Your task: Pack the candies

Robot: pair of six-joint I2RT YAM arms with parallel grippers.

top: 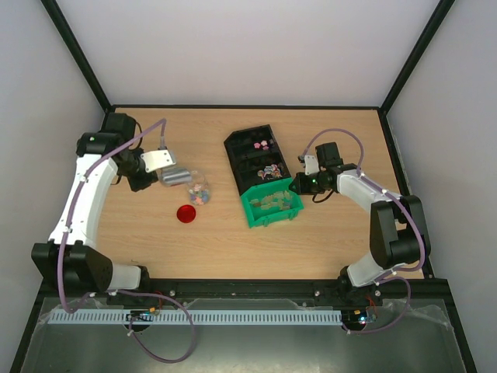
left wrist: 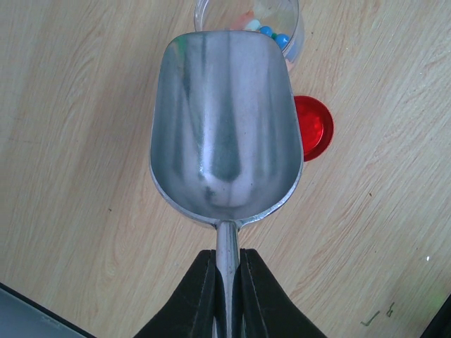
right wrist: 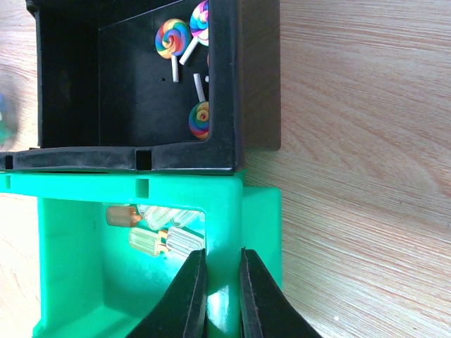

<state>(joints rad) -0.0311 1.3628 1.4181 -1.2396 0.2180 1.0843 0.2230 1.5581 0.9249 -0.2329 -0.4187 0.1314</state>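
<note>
My left gripper is shut on the handle of the silver scoop, whose bowl is empty. The scoop's front lip overlaps a clear jar holding mixed-colour candies. The round red lid lies flat to the scoop's right. My right gripper is shut on the right wall of the green bin. Pale greenish-tan candies lie inside it. The black bin butts against it and holds swirled lollipop candies.
In the top view the black bin and the green bin sit mid-table, right of the jar and the red lid. Grey walls surround the wooden table.
</note>
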